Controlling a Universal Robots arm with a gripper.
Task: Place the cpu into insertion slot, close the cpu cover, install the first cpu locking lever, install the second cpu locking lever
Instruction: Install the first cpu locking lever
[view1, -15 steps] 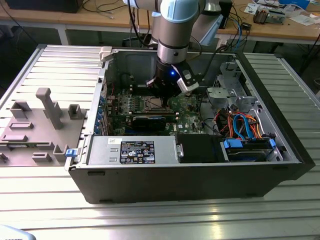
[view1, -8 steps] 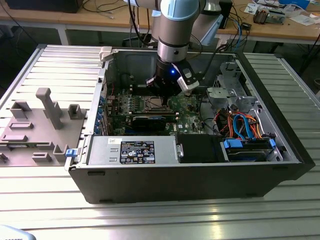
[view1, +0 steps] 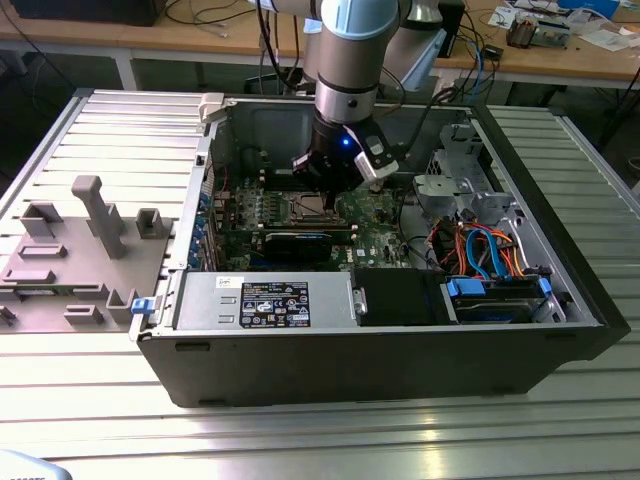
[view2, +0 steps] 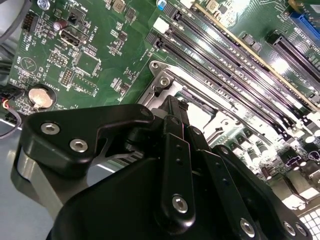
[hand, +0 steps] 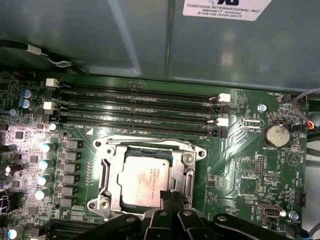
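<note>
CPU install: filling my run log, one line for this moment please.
gripper: over socket edge | cpu: seated in insertion slot

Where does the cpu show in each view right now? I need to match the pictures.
Exterior view: the cpu is a small silver square on the green motherboard, just under the gripper.
First wrist view: it lies in the insertion slot, close above the black fingers.
Second wrist view: I cannot make it out behind the gripper.
Shared landmark: the memory slots beside the socket.
</note>
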